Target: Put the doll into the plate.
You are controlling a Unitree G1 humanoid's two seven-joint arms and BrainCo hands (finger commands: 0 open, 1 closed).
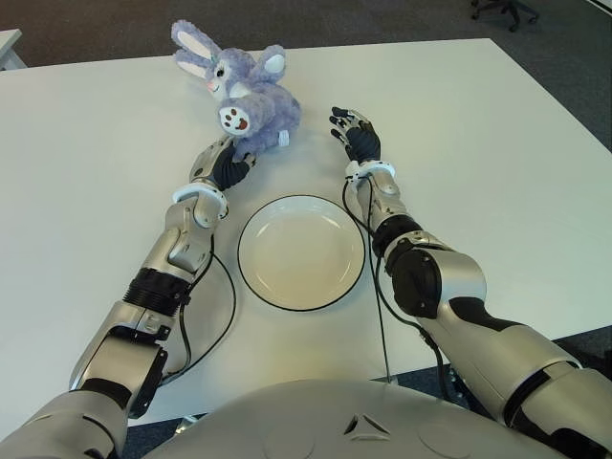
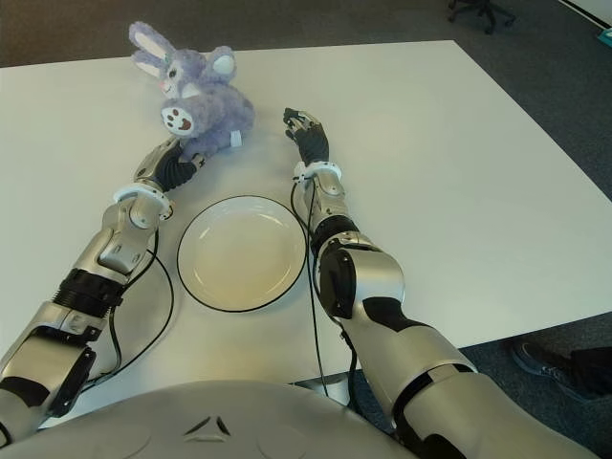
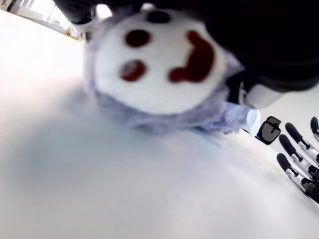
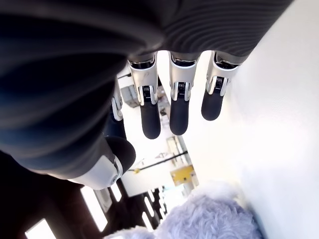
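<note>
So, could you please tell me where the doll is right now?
The doll lies on the white table, beyond the plate toward the robot's left, with the left robot hand at its foot and the right robot hand open beside it.

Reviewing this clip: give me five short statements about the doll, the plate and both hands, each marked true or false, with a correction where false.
1. The doll lies inside the plate. False: it lies on the white table, beyond the plate.
2. The plate holds nothing. True.
3. The left hand is at the doll's near end, by its white paw. True; whether the fingers have closed on it cannot be told.
4. The right hand grips the doll. False: its fingers are spread and hold nothing, and the hand is to the right of the doll.
5. The plate is round and white with a dark rim. True.
</note>
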